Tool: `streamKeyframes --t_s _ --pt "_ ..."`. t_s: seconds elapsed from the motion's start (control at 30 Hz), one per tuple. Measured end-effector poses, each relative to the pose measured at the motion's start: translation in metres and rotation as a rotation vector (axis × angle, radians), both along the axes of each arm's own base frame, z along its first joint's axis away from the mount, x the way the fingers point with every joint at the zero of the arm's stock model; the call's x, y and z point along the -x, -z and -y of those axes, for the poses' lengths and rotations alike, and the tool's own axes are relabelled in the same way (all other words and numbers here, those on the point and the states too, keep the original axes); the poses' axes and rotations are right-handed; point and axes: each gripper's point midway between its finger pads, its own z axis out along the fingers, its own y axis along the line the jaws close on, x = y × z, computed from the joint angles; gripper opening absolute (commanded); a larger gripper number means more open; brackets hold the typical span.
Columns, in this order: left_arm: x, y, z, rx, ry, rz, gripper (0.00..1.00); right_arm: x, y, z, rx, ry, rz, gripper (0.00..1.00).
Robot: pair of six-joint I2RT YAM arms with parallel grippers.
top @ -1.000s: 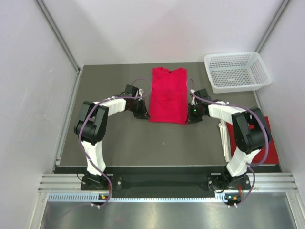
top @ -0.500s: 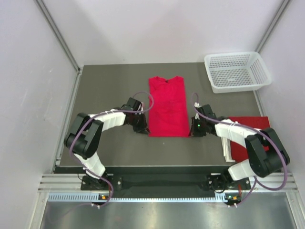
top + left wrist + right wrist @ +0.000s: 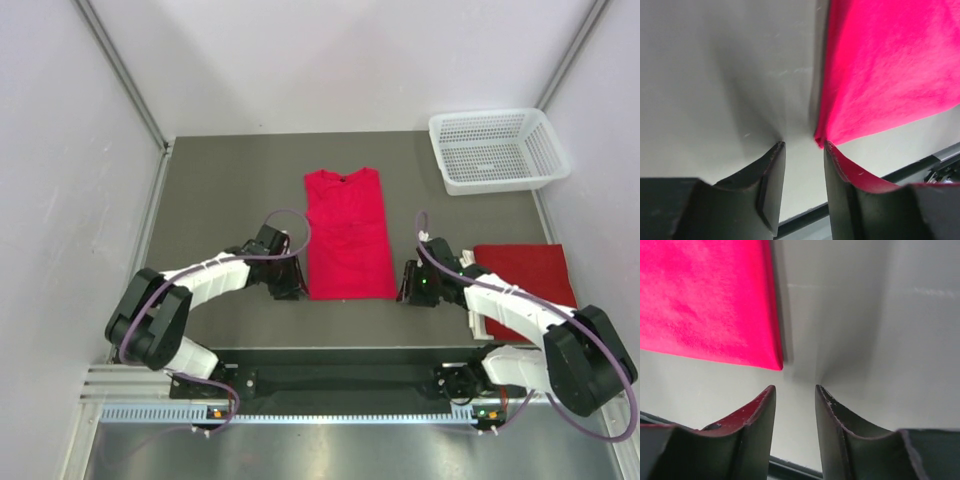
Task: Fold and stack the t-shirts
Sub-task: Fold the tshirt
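A red t-shirt [image 3: 345, 235] lies flat in a long narrow strip at the table's middle, neck at the far end. My left gripper [image 3: 291, 291] sits at its near left corner, jaws open with only bare table between them. In the left wrist view that t-shirt [image 3: 890, 65] has its corner just touching my left gripper's [image 3: 802, 145] right fingertip. My right gripper [image 3: 404, 290] rests off the near right corner, open and holding nothing. The right wrist view shows the t-shirt [image 3: 705, 295] corner just ahead of my right gripper [image 3: 795, 387], apart from it. Another folded red t-shirt [image 3: 525, 272] lies at the right.
A white mesh basket [image 3: 497, 150] stands at the back right corner. Grey walls close in the table on the left, right and back. The table's near edge with its dark rail [image 3: 900, 172] runs close to both grippers.
Both arms drew the t-shirt toward the near edge with its bottom corners pinched. Both grippers have now opened and let the corners go.
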Motion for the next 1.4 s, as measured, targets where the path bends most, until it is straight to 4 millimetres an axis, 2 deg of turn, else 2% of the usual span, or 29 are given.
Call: streamKeyframes --t_s 0.1,0.27,0.47,0.73,0.97,1.2,1.33,1.37,1.4 --pt "0.006 -0.001 -0.004 0.004 -0.026 0.001 0.46 0.001 -0.002 0.000 -0.019 0.064 -0.021 0.44" --pt "0.016 -0.001 -0.002 0.067 -0.074 -0.016 0.47 0.002 0.000 -0.002 -0.059 0.151 -0.047 0.46" --pt "0.016 -0.003 0.007 0.127 -0.108 -0.031 0.47 -0.005 -0.002 -0.010 -0.121 0.218 -0.039 0.47" --pt "0.014 -0.003 0.006 0.139 -0.155 -0.032 0.48 -0.013 -0.002 -0.022 -0.221 0.273 -0.021 0.47" --pt "0.010 -0.002 0.009 0.163 -0.171 -0.018 0.44 -0.014 -0.002 -0.020 -0.259 0.324 -0.002 0.46" --pt "0.005 0.001 0.013 0.173 -0.182 -0.017 0.30 -0.016 -0.001 -0.020 -0.282 0.375 -0.007 0.41" --pt "0.003 0.005 0.010 0.156 -0.192 -0.014 0.16 -0.018 0.001 -0.020 -0.300 0.405 -0.005 0.40" --pt "0.003 0.006 0.010 0.154 -0.193 -0.015 0.10 -0.018 0.000 -0.021 -0.306 0.410 -0.004 0.35" --pt "0.003 0.006 0.010 0.155 -0.193 -0.016 0.07 -0.019 0.000 -0.021 -0.309 0.412 -0.002 0.32"
